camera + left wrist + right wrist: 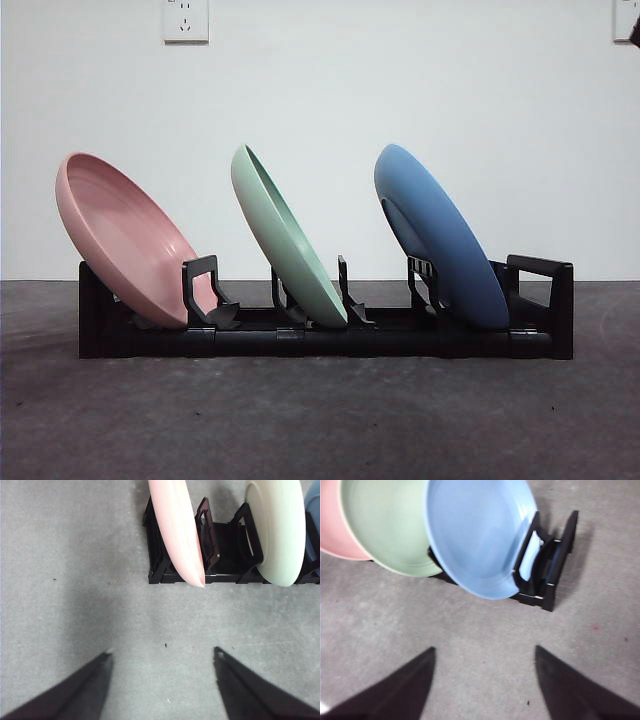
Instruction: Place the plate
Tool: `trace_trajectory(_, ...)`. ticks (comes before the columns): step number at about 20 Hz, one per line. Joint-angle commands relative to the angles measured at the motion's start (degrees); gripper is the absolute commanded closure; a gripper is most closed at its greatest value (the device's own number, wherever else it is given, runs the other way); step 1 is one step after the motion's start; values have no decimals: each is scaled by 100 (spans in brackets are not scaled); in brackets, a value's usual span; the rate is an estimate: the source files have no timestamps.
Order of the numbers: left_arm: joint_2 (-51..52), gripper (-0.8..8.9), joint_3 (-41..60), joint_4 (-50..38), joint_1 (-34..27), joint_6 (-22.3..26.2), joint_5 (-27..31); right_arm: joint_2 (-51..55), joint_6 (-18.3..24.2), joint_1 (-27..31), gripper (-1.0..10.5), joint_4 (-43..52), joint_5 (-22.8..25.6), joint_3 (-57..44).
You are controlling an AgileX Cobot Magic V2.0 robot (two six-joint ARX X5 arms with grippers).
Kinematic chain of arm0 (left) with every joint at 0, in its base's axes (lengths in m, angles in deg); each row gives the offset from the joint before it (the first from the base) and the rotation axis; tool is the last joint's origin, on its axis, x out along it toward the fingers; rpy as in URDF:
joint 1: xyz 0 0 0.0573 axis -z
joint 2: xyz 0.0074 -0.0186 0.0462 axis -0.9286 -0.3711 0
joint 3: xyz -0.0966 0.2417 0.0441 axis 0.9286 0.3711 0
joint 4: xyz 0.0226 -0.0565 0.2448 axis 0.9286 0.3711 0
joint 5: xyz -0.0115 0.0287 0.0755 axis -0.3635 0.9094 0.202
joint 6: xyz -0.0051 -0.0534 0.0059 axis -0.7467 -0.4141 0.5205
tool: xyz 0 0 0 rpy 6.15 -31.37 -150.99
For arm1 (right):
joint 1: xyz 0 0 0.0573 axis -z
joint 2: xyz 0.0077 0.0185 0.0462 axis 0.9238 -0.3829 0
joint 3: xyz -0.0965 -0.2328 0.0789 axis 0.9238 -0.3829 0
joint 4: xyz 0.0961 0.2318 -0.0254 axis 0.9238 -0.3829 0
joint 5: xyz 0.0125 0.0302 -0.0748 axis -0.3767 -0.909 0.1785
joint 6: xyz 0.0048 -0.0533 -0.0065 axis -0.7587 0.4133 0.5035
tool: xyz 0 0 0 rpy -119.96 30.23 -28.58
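Three plates lean in a black rack (330, 335) on the table: a pink plate (125, 238) at the left, a green plate (285, 235) in the middle, a blue plate (440, 235) at the right. My left gripper (161, 655) is open over bare table, a short way off the rack's (225, 535) pink end, where the pink plate (177, 530) and green plate (280, 530) show. My right gripper (484, 652) is open and holds nothing, off the blue end; the blue plate (475, 535) faces it, with the green plate (385, 525) and pink plate (332, 525) behind.
A grey table surface (320, 420) stretches in front of the rack, with a white wall and a socket (186, 20) behind. A dark arm tip (634, 30) shows at the top right corner of the front view.
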Motion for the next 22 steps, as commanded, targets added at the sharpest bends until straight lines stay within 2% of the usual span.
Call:
trace_trajectory(1,-28,469,-129,-52,20,55,-31,-118,-46,-114,610,20,17,114)
trace_trajectory(4,-31,469,-129,-61,20,39,-31,-636,-382,-291,616,-68,17,479)
trace_trajectory(6,-31,469,-129,-118,20,31,-31,-1211,-433,-455,616,-275,17,960)
trace_trajectory(10,-31,469,-129,-216,20,9,-31,-2389,-431,-841,616,-407,42,2090)
trace_trajectory(13,-31,469,-129,-216,20,9,-31,-3167,-382,-1172,616,-400,431,2868)
trace_trajectory(16,-31,469,-129,-216,20,-9,-31,-3930,-286,-1449,617,-363,581,3504)
trace_trajectory(22,-31,469,-129,-216,20,-9,-31,-5023,-90,-1770,618,-66,774,3978)
